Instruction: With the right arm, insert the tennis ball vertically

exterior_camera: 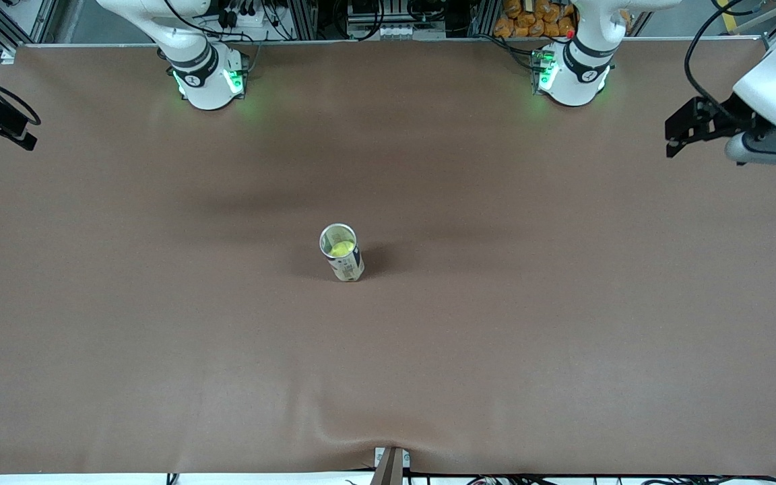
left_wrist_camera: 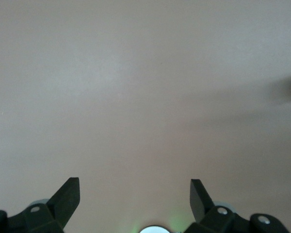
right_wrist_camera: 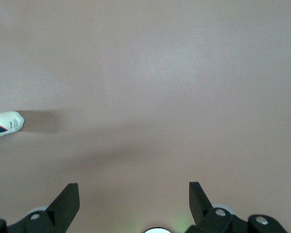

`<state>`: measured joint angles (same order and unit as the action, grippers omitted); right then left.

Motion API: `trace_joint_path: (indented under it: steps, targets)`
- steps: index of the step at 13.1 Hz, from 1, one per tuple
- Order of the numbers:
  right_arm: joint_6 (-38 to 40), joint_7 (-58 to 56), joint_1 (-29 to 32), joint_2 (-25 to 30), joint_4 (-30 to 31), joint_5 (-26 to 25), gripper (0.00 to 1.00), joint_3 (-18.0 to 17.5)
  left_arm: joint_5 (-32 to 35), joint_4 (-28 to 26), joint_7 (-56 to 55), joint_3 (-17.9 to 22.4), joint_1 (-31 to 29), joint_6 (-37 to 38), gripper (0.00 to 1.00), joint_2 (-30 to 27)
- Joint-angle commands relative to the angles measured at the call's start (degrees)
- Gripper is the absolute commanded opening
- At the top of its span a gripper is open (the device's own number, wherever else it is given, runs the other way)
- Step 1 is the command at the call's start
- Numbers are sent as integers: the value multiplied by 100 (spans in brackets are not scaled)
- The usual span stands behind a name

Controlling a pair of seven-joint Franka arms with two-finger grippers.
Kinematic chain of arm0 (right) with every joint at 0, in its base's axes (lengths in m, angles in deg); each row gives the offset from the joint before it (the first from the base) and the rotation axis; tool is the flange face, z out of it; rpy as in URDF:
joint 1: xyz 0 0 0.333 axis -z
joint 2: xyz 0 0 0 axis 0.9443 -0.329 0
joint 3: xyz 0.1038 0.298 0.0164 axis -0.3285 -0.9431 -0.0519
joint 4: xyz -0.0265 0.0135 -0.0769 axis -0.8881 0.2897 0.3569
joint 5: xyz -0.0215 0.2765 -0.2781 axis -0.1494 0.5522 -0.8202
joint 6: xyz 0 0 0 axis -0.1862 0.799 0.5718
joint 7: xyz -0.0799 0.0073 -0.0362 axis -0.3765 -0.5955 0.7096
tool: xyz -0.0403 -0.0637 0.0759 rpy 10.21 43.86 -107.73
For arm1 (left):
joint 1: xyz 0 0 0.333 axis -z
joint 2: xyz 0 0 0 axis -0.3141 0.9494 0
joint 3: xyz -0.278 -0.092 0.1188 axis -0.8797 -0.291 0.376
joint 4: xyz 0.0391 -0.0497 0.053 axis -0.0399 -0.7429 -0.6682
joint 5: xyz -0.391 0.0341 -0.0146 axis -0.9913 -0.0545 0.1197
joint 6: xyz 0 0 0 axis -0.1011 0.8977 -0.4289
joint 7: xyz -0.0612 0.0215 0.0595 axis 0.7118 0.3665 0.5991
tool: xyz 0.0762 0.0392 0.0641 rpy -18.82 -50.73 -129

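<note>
A yellow-green tennis ball [exterior_camera: 341, 248] sits inside an open-topped tube can [exterior_camera: 345, 264] that stands upright in the middle of the brown table. The can's base end shows at the edge of the right wrist view [right_wrist_camera: 6, 124]. My right gripper [exterior_camera: 14, 131] hangs open over the table edge at the right arm's end, far from the can, with nothing between its fingers [right_wrist_camera: 68, 201]. My left gripper [exterior_camera: 681, 131] moves open and empty over the left arm's end of the table; in its wrist view its fingers [left_wrist_camera: 69, 199] frame only bare table.
The brown table cover [exterior_camera: 496, 337] spreads wide around the can. The two arm bases [exterior_camera: 206, 77] [exterior_camera: 573, 74] stand along the table's edge farthest from the front camera. A small clamp [exterior_camera: 390, 465] sits at the nearest edge.
</note>
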<state>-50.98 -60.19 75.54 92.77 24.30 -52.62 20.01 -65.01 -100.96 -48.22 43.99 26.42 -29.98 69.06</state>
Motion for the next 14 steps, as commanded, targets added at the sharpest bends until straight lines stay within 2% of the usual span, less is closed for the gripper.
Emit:
trace_joint_path:
  steps: [1,3,14]
  targets:
    - [52,94,18,-30,-109,-71,100,-30,-78,-521,-167,269,173,21,100,-491]
    - [26,94,18,-30,-117,-71,100,-39,-70,-829,-220,234,164,22,100,-703]
    - [52,94,27,-30,-126,-80,100,-30,-69,-794,-308,225,146,171,100,-695]
